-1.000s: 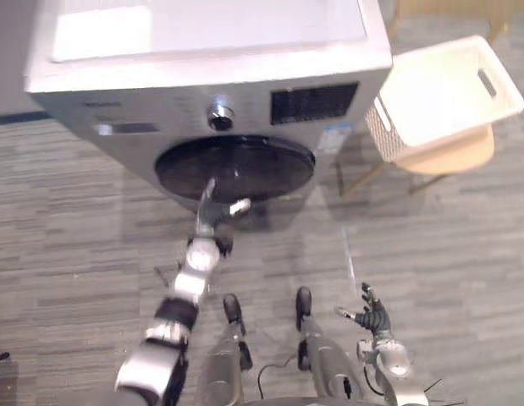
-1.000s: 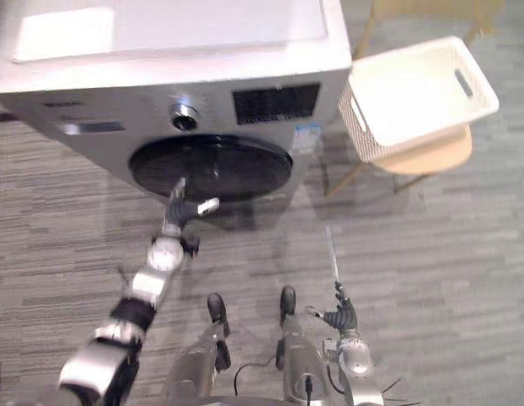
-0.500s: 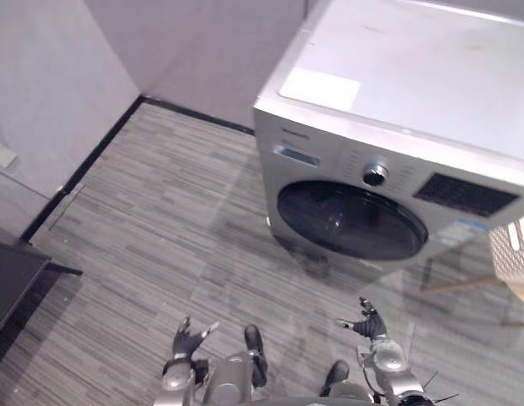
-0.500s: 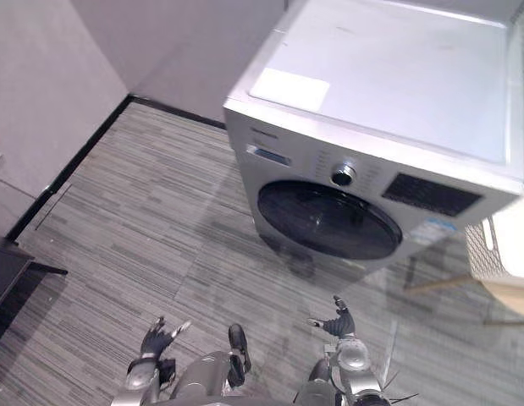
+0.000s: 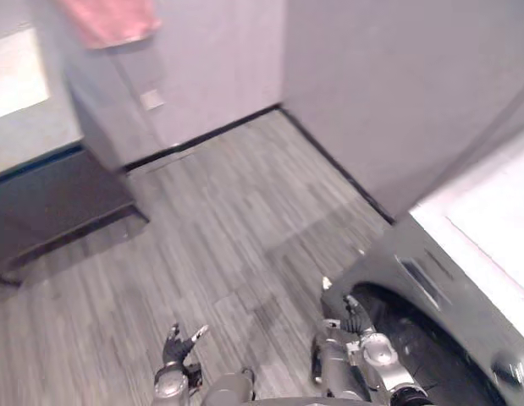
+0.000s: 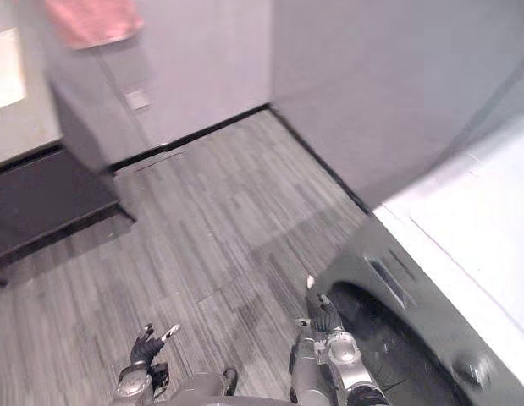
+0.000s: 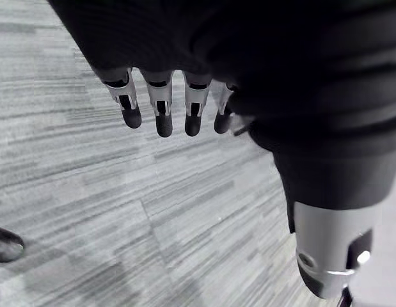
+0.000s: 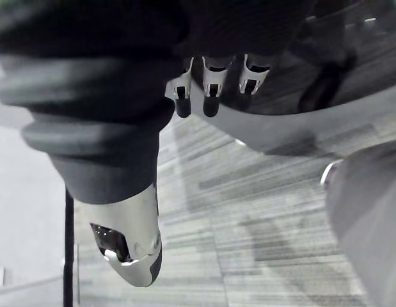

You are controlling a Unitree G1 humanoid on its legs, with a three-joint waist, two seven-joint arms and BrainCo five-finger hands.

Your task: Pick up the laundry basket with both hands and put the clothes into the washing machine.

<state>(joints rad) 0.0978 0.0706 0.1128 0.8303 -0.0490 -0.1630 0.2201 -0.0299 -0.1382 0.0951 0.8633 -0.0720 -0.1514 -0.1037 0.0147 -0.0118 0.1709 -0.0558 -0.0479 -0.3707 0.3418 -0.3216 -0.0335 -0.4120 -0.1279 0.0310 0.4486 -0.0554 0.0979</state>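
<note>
My left robot hand (image 5: 179, 349) hangs low over the floor (image 5: 219, 245) with its fingers (image 7: 160, 114) straight and relaxed, holding nothing; my right robot hand (image 5: 356, 320) is the same, fingers (image 8: 210, 89) loose and empty, just in front of the washing machine (image 5: 465, 279). A second ago the left robot hand was raised to the dark round door (image 5: 414, 338) while the right hung by my side; since then it has dropped, and the whole picture has swung round, so that is my whole body turning and not the things moving. The washing machine, which sat square in front of me, now lies off at my right with its door seen edge-on and shut, and the white laundry basket that stood on a stool beside it has passed out of my sight, so I cannot say where it or any clothes are now. For the task that means I am facing away from both basket and door with two empty hands; whether the clothes are already inside the drum I cannot judge from here. Counting what I see: two robot hands, one washing machine with one door, one low dark table (image 5: 50, 203) by the wall, and one pink cloth (image 5: 109, 19) high on that wall.
</note>
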